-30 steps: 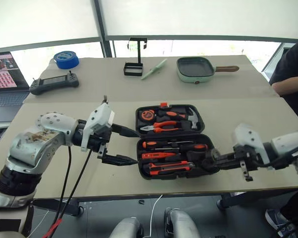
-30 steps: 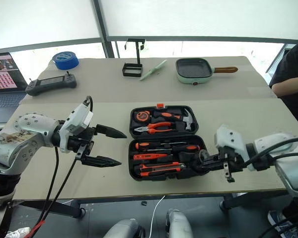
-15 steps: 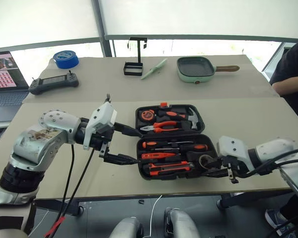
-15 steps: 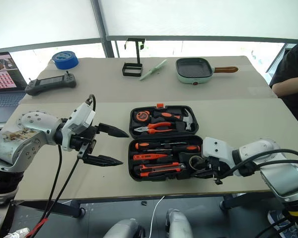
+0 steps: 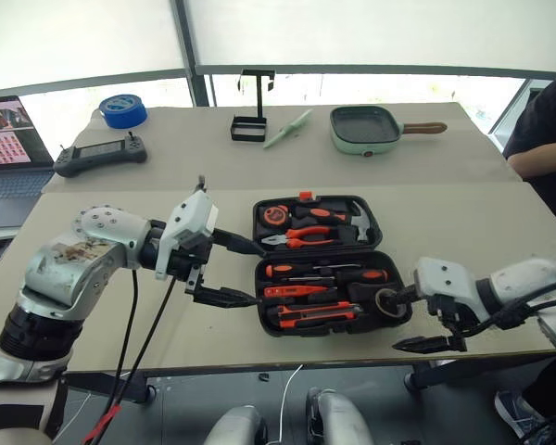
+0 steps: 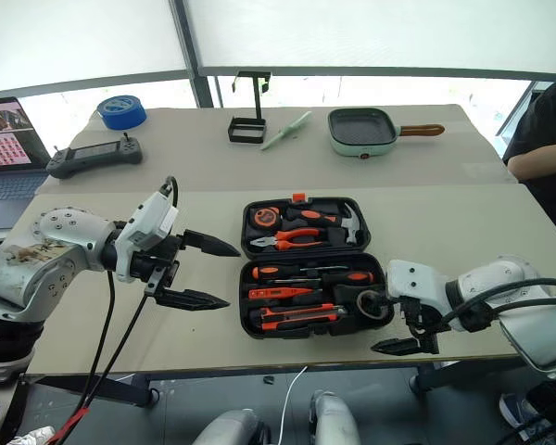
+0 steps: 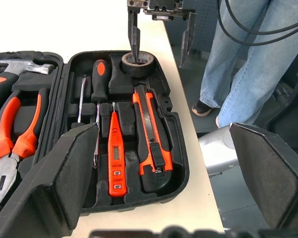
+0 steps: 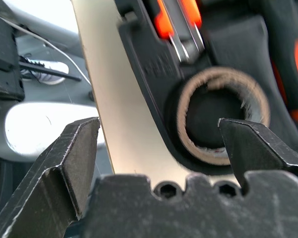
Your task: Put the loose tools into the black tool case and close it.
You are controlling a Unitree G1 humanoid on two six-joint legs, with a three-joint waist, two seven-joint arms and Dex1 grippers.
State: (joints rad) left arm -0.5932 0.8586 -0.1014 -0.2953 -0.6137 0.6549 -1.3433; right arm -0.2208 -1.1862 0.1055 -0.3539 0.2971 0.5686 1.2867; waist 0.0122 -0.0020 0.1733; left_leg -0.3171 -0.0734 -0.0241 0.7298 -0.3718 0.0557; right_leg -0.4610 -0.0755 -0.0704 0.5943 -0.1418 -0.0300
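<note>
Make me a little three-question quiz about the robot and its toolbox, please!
1. True or false: the black tool case is shut.
2. Where is the small dark tape roll? A) on the laptop B) in a corner of the case, by the right gripper C) in the green pan
3. Fill in: the left gripper hovers beside the case with its fingers ____.

Key
1. False, its lid lies open.
2. B; one finger of the open right gripper reaches into the roll's hole, the other hangs outside the case.
3. Open, holding nothing.
</note>
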